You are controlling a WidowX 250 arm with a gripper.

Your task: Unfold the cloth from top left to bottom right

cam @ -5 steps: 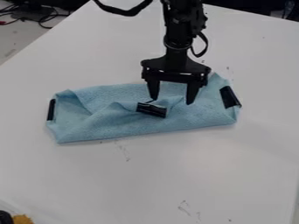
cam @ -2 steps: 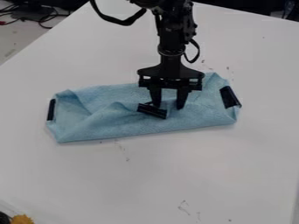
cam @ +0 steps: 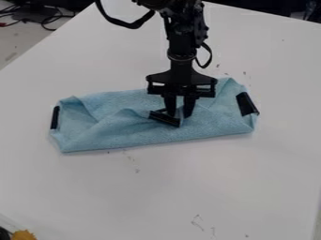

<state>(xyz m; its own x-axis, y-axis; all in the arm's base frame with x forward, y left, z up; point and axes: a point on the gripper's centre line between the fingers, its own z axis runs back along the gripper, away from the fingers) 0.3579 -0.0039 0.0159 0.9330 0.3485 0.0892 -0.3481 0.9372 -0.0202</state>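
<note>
In the camera view, dark cables (cam: 28,19) lay beyond the table (cam: 94,187) at 11 o'clock, and the table's left edge slanted from near 12 o'clock down to 9 o'clock. At 7 o'clock, right by the lower edge, sat a yellow thing (cam: 24,235) with a bumpy rim.

The cloth (cam: 113,133) lay across the middle, from about 9 to 2 o'clock, its near edge fairly straight and well apart from the table's lower edge. White, smooth tabletop reached around it, widest toward 6 o'clock. The cloth was light blue, softly textured and folded into a long, rumpled band, with slanting creases near its left end, where a narrow black strip (cam: 55,117) stood.

At the centre, a second black strip (cam: 165,118) sat tilted on a raised fold. Just beside it, the claw (cam: 179,114) pointed down from 12 o'clock, open by a slim gap with blue cloth between its fingers; whether it gripped that cloth could not be told. Farther right, toward 2 o'clock, a wider black patch (cam: 246,103) marked the cloth's right end, below a peaked corner.
</note>
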